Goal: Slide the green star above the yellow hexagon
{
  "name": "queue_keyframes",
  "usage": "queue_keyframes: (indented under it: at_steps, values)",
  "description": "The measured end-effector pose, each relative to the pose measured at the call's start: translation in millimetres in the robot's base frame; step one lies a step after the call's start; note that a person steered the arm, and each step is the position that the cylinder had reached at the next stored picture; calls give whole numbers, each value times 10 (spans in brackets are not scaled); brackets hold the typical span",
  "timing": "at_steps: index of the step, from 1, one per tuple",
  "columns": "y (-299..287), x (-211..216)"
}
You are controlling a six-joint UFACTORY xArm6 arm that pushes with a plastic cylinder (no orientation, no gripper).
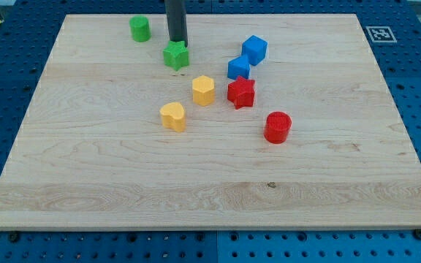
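The green star (pixel 176 55) lies near the top middle of the wooden board (pixel 86 168). My tip (pixel 177 42) stands right behind it, at its top edge, touching or almost touching it. The yellow hexagon (pixel 203 90) lies below and to the right of the star, near the board's middle. The star is up and left of the hexagon, with a gap between them.
A green cylinder (pixel 139 28) is at the top left. A yellow block (pixel 173 116) lies below-left of the hexagon. A red star (pixel 241 92) sits just right of the hexagon. Two blue blocks (pixel 254 49) (pixel 238 68) lie above the red star. A red cylinder (pixel 277 127) lies lower right.
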State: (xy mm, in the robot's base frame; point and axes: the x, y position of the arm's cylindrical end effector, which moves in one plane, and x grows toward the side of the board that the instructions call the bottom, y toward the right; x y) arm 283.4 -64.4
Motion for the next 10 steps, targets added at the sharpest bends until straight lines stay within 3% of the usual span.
queue_keyframes:
  at_steps: [2, 7, 9, 10]
  values:
    - [-269, 0]
    - [-66, 377]
    - [-406, 439]
    - [-336, 709]
